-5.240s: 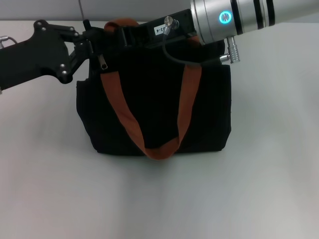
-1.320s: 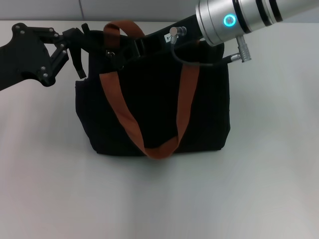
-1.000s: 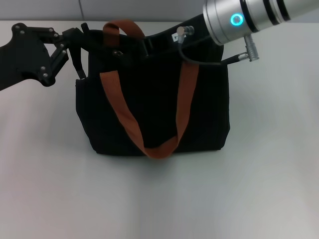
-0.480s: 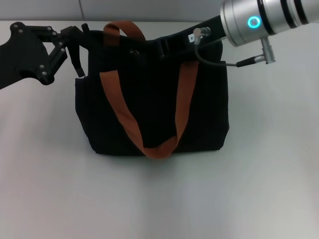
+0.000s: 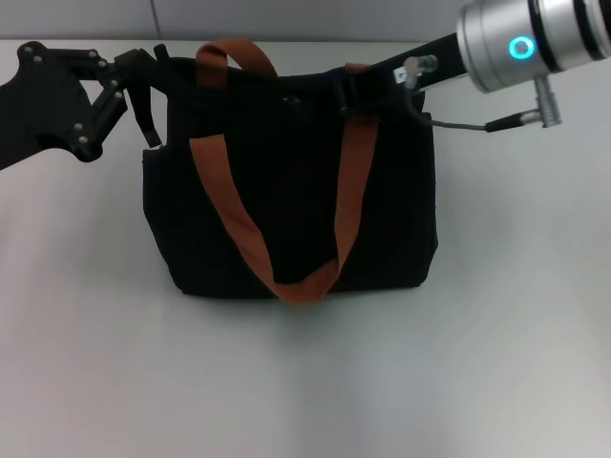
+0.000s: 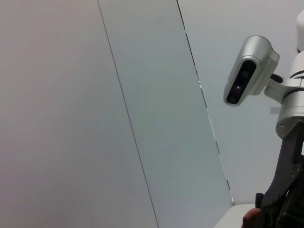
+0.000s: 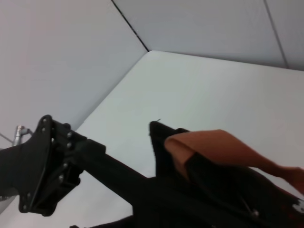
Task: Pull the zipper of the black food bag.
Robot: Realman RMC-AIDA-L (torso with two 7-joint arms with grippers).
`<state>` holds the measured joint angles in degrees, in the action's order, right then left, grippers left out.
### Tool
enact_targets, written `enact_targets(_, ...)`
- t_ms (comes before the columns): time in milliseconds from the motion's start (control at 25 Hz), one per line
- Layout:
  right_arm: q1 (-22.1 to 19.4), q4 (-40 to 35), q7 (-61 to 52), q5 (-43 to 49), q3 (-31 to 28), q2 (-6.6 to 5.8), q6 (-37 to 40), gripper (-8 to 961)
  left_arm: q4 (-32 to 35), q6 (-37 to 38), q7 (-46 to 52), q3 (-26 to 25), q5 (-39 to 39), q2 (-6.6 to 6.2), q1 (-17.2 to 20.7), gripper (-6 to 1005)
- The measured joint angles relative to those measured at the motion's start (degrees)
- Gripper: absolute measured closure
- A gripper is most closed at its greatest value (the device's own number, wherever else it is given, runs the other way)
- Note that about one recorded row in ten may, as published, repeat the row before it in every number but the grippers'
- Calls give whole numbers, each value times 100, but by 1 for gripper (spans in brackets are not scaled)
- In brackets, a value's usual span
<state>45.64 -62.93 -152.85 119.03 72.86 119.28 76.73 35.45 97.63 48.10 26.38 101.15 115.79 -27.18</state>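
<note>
Right gripper (image 5: pixel 329 93) over black food bag (image 5: pixel 291 205) top, left gripper (image 5: pixel 153 95) at corner (zipper hidden)

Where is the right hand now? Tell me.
In the head view, the right hand sits at the top edge of the black food bag, right of centre, by the rust-brown strap.

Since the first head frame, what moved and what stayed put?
The right end effector slid along the top of the black food bag toward the robot's right, its arm withdrawing the same way, which fits the zipper being drawn along; the zipper itself is not visible now. The left end effector shifted slightly outward early on, then stayed at the bag's left top corner. Bag and its rust-brown straps barely moved.
</note>
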Motion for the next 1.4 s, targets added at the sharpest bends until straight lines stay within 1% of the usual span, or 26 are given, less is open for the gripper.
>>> enact_targets(400, -247, -189, -3, 98, -327, -10, 102, 955, -7, 0, 15, -10, -46, -7, 5, 930)
enact_targets(840, -511, -360, 59, 284, -816, -10, 295, 954, -8, 0, 69, -10, -58, -6, -10, 928)
enact_targets(1400, -931, -605, 119, 312, -1220, -8, 421, 953, 8, -10, 137, -17, -74, -6, -22, 926)
